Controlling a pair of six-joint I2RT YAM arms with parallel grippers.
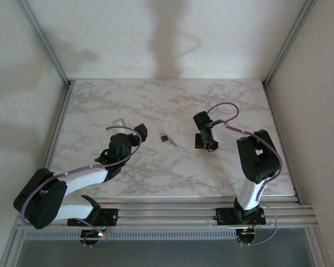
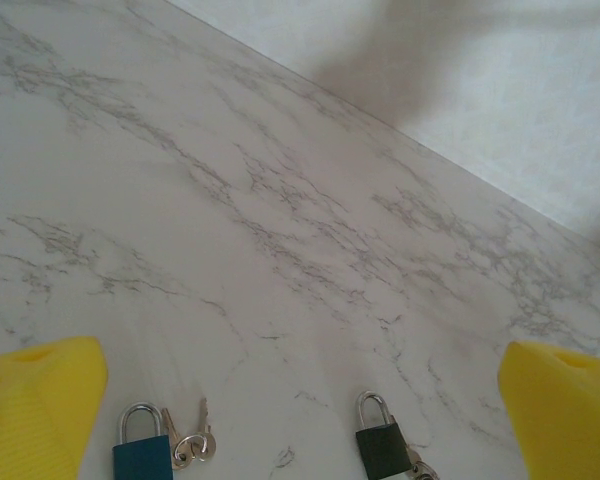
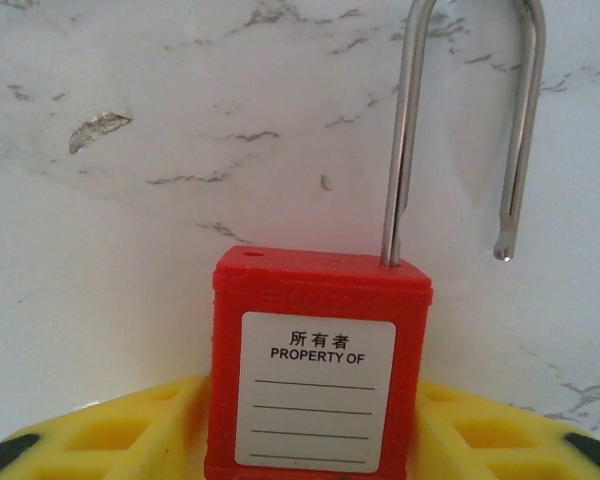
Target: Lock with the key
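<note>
Keys [image 2: 192, 447] on a ring lie just beside the blue padlock [image 2: 143, 458], close ahead of the left gripper [image 2: 300, 415], whose yellow fingers [image 2: 40, 405] stand wide apart. A dark green padlock [image 2: 383, 448] lies nearer its right finger. The right gripper [image 3: 315, 445] clamps the red padlock [image 3: 318, 330] by its body. The shackle [image 3: 404, 130] points away, its free end out of the body, over the marble table [image 3: 130, 250].

arms [image 1: 83, 178] — black joints, white links | cables [image 1: 222, 107] — purple | jaws yellow
</note>
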